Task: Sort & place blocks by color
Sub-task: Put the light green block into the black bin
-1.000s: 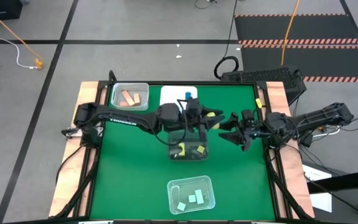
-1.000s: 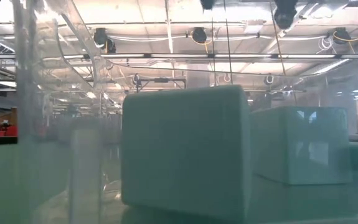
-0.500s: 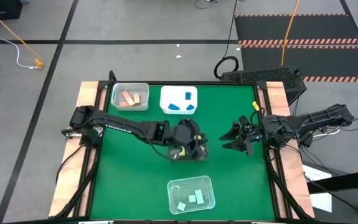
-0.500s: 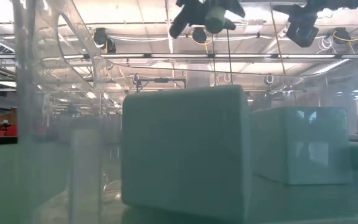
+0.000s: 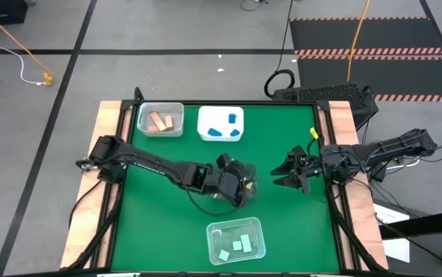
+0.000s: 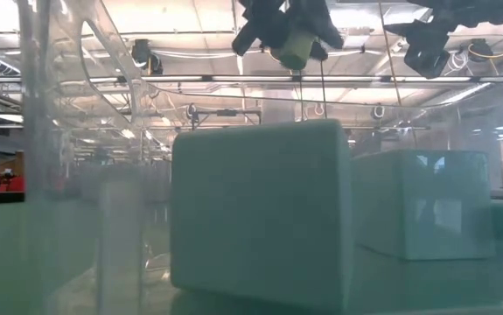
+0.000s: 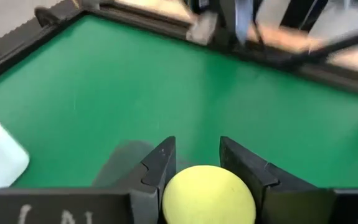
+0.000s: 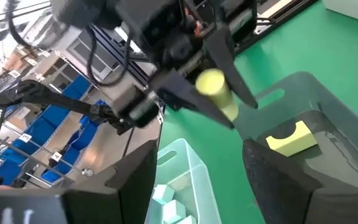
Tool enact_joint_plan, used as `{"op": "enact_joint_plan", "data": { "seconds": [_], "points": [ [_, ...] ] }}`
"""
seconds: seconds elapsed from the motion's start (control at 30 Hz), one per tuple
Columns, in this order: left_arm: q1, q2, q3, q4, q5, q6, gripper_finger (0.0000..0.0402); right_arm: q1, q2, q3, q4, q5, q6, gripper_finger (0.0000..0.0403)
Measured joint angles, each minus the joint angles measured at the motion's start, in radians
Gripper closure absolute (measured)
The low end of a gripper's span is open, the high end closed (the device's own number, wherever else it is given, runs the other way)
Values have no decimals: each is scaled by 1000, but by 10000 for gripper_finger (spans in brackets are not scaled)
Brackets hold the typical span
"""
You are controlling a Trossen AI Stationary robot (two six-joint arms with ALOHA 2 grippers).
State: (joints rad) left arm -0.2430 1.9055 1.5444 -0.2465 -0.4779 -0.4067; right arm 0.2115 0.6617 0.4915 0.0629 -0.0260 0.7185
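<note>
Just now the left gripper (image 5: 240, 187) sits over the middle of the green table (image 5: 159, 223), its fingers (image 7: 160, 163) closed narrow on a yellow cylinder (image 7: 207, 194). The right wrist view shows that cylinder (image 8: 216, 91) held clear of the table, above the near edge of a clear tray (image 8: 319, 134). Inside the tray, just below and beyond the gripper, lies a yellow arch block (image 8: 289, 138).

Further on from the left gripper, toward the table's front edge, a second clear tray (image 5: 236, 238) holds three mint blocks (image 5: 237, 246). Behind the gripper, at the far edge, a white tray (image 5: 221, 125) carries blue blocks (image 5: 232, 119), and a clear tray (image 5: 160, 120) beside it holds three salmon blocks (image 5: 158, 121).

The right gripper (image 5: 291, 174) hangs beside the left one, near but apart, with its fingers (image 8: 138, 180) about half open and nothing between them.

From the low view, mint blocks (image 6: 260, 214) fill the foreground, and the left gripper (image 6: 290, 31) shows overhead with the cylinder in its grip.
</note>
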Motion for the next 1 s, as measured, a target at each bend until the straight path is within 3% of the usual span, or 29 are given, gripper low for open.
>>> {"op": "enact_joint_plan", "data": {
  "seconds": [0.63, 1.0],
  "points": [
    [-7, 138, -7, 46, -21, -68, 287, 0, 1, 0, -18, 3, -54, 176],
    [-9, 145, -144, 155, 24, -225, 286, 0, 1, 0, -31, 3, -58, 176]
  ]
}}
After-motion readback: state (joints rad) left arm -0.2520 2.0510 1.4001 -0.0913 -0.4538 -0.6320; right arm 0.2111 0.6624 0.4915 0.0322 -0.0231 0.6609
